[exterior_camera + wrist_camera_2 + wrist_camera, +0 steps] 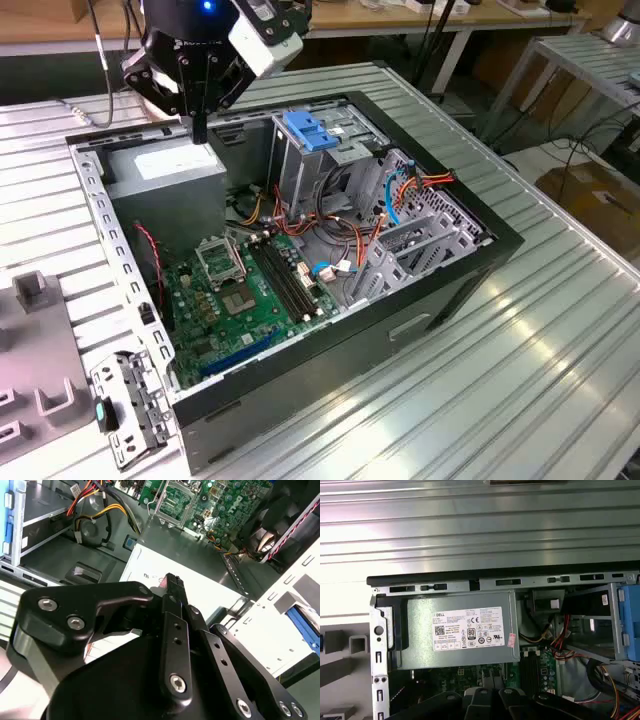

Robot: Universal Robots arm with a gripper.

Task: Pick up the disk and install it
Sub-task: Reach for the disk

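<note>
Jaws together and empty, the gripper (200,132) hangs above the grey power supply (165,168). The disk (304,625) lies outside the computer case (400,330) on a pale fixture (260,627), showing its bright blue carrier rail.

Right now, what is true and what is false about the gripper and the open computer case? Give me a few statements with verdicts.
1. The gripper hovers over the power supply. True.
2. The gripper is carrying something. False: its jaws are shut with nothing between them.
3. The computer case is closed up. False: its side is open and the green motherboard shows.
4. A blue clip tops the metal cage. True.
5. The case lies on a wooden table. False: the table is ribbed metal.
</note>
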